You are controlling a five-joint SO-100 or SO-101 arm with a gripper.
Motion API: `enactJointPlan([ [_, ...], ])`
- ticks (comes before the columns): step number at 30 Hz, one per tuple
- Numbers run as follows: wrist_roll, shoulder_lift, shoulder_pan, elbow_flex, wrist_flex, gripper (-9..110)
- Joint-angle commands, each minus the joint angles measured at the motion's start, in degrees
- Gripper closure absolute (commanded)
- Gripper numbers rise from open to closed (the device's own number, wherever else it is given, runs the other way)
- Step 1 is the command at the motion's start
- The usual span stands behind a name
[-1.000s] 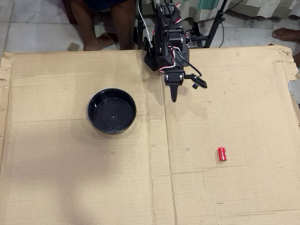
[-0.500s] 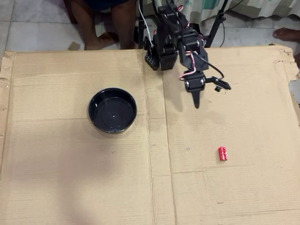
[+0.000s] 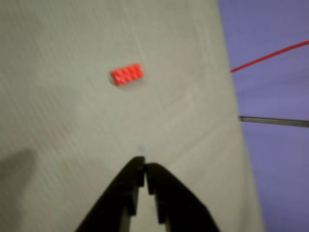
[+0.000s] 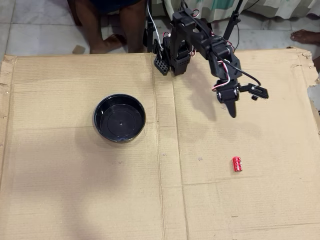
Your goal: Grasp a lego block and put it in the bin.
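The red lego block (image 4: 237, 164) lies on the cardboard sheet (image 4: 75, 200) at the right of the overhead view. In the wrist view the lego block (image 3: 127, 74) is above and left of my fingertips. The bin (image 4: 119, 118), a round glossy black bowl, stands left of centre in the overhead view and holds nothing; it is out of the wrist view. My black gripper (image 4: 232, 113) hangs above the cardboard, well short of the block. In the wrist view my gripper (image 3: 145, 168) has its two jaws together and is empty.
The arm's base (image 4: 172, 52) stands at the sheet's far edge. A person's legs (image 4: 107, 22) and another foot (image 4: 305, 36) are beyond that edge. In the wrist view the cardboard's edge (image 3: 235, 96) runs down the right, with a red wire (image 3: 270, 55) beyond.
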Motion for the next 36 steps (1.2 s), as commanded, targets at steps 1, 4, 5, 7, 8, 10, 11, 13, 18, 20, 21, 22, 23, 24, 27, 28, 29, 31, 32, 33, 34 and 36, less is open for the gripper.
enactJointPlan([
  [1, 5.89, -1.14, -1.05, -4.57, -0.62, 101],
  [4, 12.04, -2.81, -1.85, -5.80, -0.62, 101],
  [5, 13.80, -3.34, -1.85, -5.80, -0.62, 101],
  [7, 17.40, -4.39, -1.85, -5.80, -0.53, 101],
  [8, 19.25, -4.75, -1.85, -5.80, -0.53, 101],
  [10, 21.97, -5.36, -1.49, -5.89, -0.53, 101],
  [11, 22.85, -5.54, -1.23, -5.89, -0.53, 101],
  [13, 24.26, -5.71, -0.88, -5.89, -0.53, 101],
  [18, 32.26, -5.71, -0.97, -5.80, -0.09, 100],
  [20, 35.24, -5.80, -1.41, -5.80, -0.35, 98],
  [21, 36.91, -5.80, -1.58, -5.80, -0.26, 96],
  [22, 38.50, -5.80, -1.67, -5.71, 0.00, 94],
  [23, 39.90, -5.80, -1.76, -5.45, 0.09, 91],
  [24, 40.96, -5.80, -1.76, -5.27, 0.09, 89],
  [27, 41.84, -6.06, -1.76, -4.92, 0.18, 84],
  [28, 41.84, -6.59, -1.76, -4.92, 0.26, 83],
  [29, 41.92, -7.56, -1.85, -5.19, 0.26, 83],
  [31, 42.01, -10.02, -1.85, -5.89, 0.09, 82],
  [32, 42.28, -11.07, -1.85, -5.98, -0.09, 81],
  [33, 43.07, -12.22, -1.85, -6.42, 0.09, 81],
  [34, 43.95, -13.36, -1.85, -7.38, 0.18, 80],
  [36, 45.70, -15.38, -1.85, -9.58, 0.18, 79],
])
